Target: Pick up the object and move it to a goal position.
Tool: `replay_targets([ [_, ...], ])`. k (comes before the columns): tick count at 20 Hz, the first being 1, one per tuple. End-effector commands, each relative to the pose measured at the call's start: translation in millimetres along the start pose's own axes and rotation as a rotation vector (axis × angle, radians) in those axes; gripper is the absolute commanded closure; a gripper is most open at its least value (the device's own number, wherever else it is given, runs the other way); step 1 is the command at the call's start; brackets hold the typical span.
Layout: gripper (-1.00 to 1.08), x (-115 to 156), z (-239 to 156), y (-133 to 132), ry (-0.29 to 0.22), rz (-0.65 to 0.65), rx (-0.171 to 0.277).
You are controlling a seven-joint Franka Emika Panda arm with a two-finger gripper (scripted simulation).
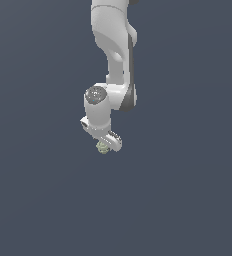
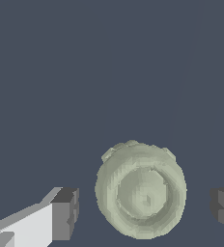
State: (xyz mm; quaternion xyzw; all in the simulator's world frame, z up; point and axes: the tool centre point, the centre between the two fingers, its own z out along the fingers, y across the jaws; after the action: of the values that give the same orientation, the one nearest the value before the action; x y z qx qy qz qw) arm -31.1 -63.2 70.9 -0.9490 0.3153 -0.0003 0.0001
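Observation:
The object (image 2: 140, 190) is a small pale olive-green roundish lump with ridged sides and a shallow dimple on top. In the wrist view it sits between my two dark fingertips (image 2: 64, 213), with a gap on each side and nothing touching it. My gripper (image 2: 145, 208) is open around it. In the exterior view the white arm hangs down from above, and the gripper (image 1: 108, 142) is low over the object (image 1: 103, 148), which peeks out beneath the hand. The fingers themselves are mostly hidden there by the hand.
A plain dark blue-grey surface (image 1: 188, 200) fills both views. No other object, container or edge shows. No goal marker shows.

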Motion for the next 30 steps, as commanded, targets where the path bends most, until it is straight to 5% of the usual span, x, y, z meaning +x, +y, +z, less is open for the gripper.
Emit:
replay_targets([
  [1,-0.92,-0.7,13.0,0.6,-0.001,0.001,-0.001],
  [9,-0.92,0.0,31.5,0.2,-0.001,0.003,0.000],
  [10,1.08,0.0,31.5,0.2,-0.001,0.003,0.000],
  [30,1.08,-5.8,7.2,-0.1,0.001,0.003,0.001],
])
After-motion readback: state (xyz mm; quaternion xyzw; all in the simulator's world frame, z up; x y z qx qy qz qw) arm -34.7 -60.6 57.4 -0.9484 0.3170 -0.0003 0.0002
